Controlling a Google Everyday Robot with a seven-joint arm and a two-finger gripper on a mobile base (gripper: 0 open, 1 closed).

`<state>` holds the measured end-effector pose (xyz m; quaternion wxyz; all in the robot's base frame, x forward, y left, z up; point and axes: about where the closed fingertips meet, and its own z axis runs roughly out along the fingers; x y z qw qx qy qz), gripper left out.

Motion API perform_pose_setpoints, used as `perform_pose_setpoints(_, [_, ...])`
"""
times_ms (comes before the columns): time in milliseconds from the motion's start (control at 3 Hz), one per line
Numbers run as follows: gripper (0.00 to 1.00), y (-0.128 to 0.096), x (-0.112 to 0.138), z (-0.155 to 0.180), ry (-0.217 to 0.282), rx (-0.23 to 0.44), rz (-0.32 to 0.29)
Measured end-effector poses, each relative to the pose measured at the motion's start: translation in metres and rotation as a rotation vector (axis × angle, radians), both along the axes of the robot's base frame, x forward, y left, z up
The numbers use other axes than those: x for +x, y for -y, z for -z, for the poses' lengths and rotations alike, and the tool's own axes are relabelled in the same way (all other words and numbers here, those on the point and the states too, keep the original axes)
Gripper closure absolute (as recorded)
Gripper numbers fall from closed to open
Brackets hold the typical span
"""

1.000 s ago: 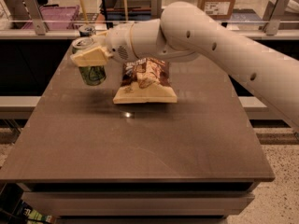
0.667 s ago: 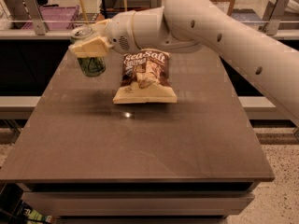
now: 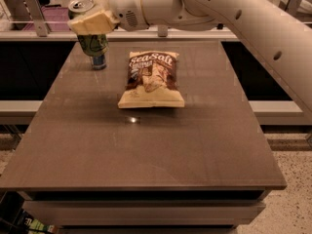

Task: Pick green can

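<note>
- Your claw [image 3: 92, 22] is closed tight around the green can [image 3: 92, 44], up over the desk's [image 3: 146, 145] far left corner.
- The can stands tall, silver top up.

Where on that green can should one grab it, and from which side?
The upper body, from the side: the green can is upright and round, so two fingers can squeeze opposite walls. The gripper, above the table's far left corner, holds it just so.
</note>
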<state>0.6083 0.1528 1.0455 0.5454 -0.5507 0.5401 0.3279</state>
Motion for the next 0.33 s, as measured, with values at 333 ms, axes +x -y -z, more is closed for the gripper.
perform_pose_setpoints(333, [1.0, -0.0001, -0.0001, 0.0, 0.0, 0.0, 0.0])
